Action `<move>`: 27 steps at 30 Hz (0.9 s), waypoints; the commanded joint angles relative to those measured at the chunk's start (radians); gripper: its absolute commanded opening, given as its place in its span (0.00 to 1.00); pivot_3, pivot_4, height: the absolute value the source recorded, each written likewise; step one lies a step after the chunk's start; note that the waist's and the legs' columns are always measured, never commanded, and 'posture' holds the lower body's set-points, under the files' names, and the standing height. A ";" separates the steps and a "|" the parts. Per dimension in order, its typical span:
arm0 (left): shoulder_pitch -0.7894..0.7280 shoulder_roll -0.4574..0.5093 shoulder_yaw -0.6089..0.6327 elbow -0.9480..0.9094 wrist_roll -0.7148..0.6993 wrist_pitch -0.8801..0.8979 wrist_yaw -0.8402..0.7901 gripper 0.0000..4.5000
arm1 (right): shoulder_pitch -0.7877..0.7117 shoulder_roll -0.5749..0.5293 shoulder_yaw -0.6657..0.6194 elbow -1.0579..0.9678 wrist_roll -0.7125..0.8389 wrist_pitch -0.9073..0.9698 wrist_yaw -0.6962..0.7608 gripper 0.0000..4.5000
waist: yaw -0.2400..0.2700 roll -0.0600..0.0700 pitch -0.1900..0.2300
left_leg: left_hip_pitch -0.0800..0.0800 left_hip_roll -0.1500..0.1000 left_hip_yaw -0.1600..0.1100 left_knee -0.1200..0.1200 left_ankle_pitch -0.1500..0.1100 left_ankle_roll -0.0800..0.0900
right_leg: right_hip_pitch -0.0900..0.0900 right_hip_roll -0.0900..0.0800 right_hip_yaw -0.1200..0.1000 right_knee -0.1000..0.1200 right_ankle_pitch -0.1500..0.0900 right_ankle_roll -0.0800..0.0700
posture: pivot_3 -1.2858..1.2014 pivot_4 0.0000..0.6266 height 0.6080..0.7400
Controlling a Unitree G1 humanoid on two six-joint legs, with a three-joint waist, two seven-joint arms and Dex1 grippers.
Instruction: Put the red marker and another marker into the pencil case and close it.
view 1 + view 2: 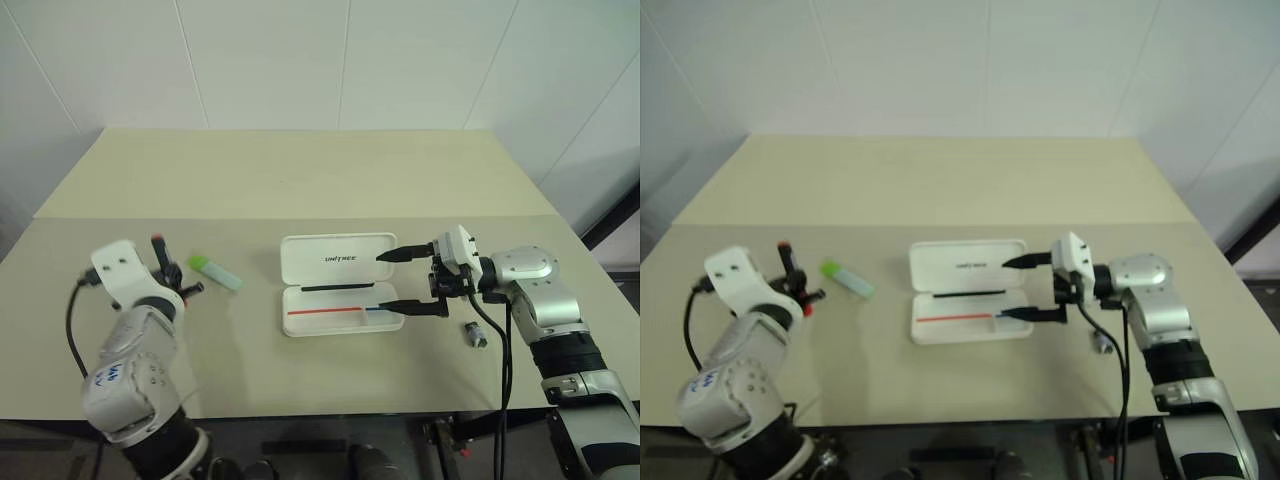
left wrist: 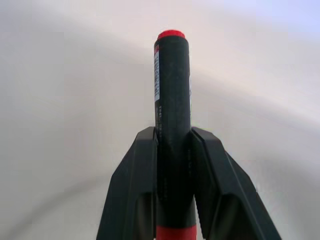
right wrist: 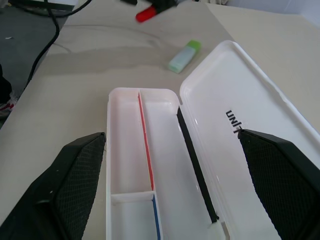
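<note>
so left tool is clamped on the red marker, held clear of the counter, well left of the open pencil case. carry it level over the tray, line it up lengthwise, lower before letting go. right tool spread wide at the case's right end, pointing left. green marker lies between left tool and case.

Silver-grey arms, white wrist housings, black cables, black-fingered left gripper.

beige table, open white pencil case, mint-green highlighter, small grey stub
</note>
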 commanded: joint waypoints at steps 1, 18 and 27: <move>-0.033 0.089 -0.059 0.043 -0.043 -0.131 -0.090 0.14 | -0.038 -0.029 -0.041 0.012 -0.022 -0.044 -0.028 1.00 | 0.001 0.000 0.000 | 0.000 0.000 0.000 -0.001 0.000 0.000 | 0.000 0.000 0.000 0.000 0.000 0.000 | 0.52 0.24 1.00; -0.259 0.332 -0.288 0.390 -0.261 -0.573 -0.618 0.14 | 0.135 -0.178 -0.207 -0.257 0.091 0.133 -0.128 1.00 | 0.007 0.001 0.000 | 0.000 0.000 0.000 -0.005 0.000 0.001 | -0.002 -0.001 0.000 0.000 -0.001 0.000 | 0.52 0.24 1.00; -0.309 0.380 -0.533 0.512 -0.173 -0.754 -0.830 0.14 | 0.273 -0.229 -0.332 -0.481 0.170 0.285 -0.254 1.00 | 0.012 0.001 0.000 | 0.001 0.000 0.000 -0.005 0.001 0.001 | -0.002 -0.001 0.000 0.002 -0.002 -0.001 | 0.52 0.24 1.00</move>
